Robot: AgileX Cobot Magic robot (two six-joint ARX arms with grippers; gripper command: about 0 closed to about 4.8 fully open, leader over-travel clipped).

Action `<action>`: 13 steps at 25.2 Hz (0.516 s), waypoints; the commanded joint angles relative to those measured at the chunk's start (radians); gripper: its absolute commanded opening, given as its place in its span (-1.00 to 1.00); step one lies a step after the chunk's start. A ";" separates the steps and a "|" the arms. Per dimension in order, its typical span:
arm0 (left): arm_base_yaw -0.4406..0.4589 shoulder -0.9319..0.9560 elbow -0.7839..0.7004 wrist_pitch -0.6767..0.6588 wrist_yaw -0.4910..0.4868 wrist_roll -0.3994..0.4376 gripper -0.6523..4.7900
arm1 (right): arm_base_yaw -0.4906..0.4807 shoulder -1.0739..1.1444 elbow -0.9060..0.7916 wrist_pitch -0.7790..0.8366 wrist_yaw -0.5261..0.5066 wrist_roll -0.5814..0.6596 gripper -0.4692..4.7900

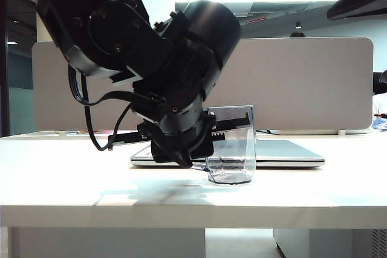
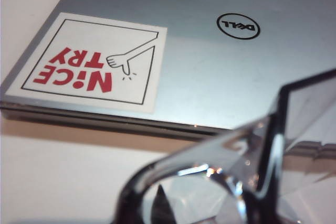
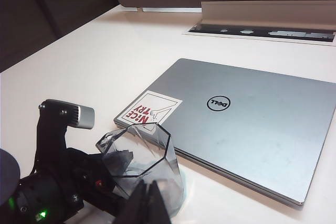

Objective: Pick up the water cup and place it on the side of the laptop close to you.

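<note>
White tabletop (image 1: 72, 173) is carrying the closed laptop (image 3: 252, 124); I'm holding the water cup (image 1: 233, 149) clamped in my left gripper (image 1: 181, 149) just at its near edge. I should be lowering it level before releasing. My right gripper (image 3: 149, 203) is pinched shut, empty, nearby.

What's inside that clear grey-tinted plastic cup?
The clear grey-tinted plastic cup looks empty; no liquid shows. The left claw, shut on it, and the right claw's fingers hide part of its bottom.
</note>
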 commanded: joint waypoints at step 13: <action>-0.029 -0.027 0.002 -0.051 0.013 0.179 -0.40 | 0.000 -0.003 0.002 0.011 -0.001 0.000 -0.83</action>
